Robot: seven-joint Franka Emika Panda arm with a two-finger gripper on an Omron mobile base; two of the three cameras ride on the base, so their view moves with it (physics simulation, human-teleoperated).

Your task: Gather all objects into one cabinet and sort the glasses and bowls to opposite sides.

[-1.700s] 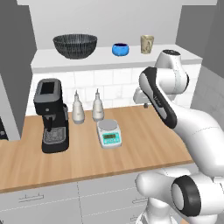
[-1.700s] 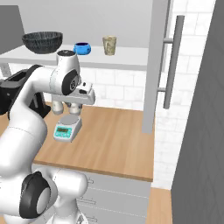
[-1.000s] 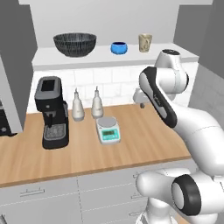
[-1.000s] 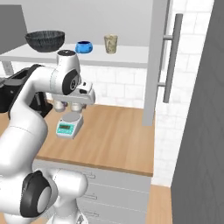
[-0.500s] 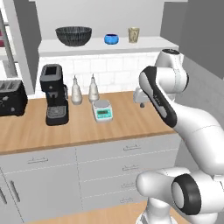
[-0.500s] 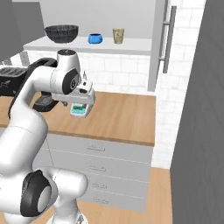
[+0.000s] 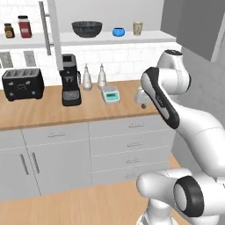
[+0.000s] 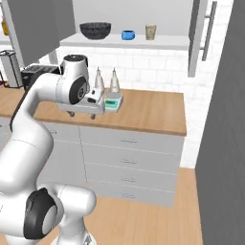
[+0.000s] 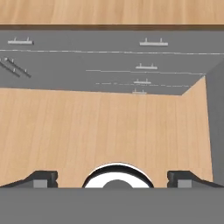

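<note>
The gripper (image 8: 80, 115) hangs off the front edge of the tabletop (image 8: 143, 109), pointing down at the floor, with its jaws spread wide and nothing between them; in the hand view the two fingertips (image 9: 40, 177) stand far apart over bare wood flooring and the drawer fronts (image 9: 144, 68).

Everything the task wants is well above the gripper and beyond it, on the open cabinet shelf (image 7: 110, 38). The dark patterned bowl (image 7: 86, 28) sits furthest toward the coffee machine side, the blue bowl (image 7: 118, 31) beside it, and one beige cup (image 7: 138, 28) just beyond that. The same row shows from the right base view: dark bowl (image 8: 95, 29), blue bowl (image 8: 128, 35), cup (image 8: 150, 31). I can make out just one cup on that shelf; where the second one stands I can't tell from here.

Judging by that, gathering is unfinished, and the bowls and the cup are close neighbours rather than at opposite ends.

Risks from here: the arm has a climb from in front of the tabletop edge to the shelf, and on the way up the wrist could clip the tabletop lip, the scale (image 7: 110, 94) or the white bottles (image 7: 87, 78). The open cabinet door (image 8: 203, 36) hangs to one side of the shelf, and a wide swing could strike it. On the shelf, reaching for the cup risks nudging the blue bowl.
</note>
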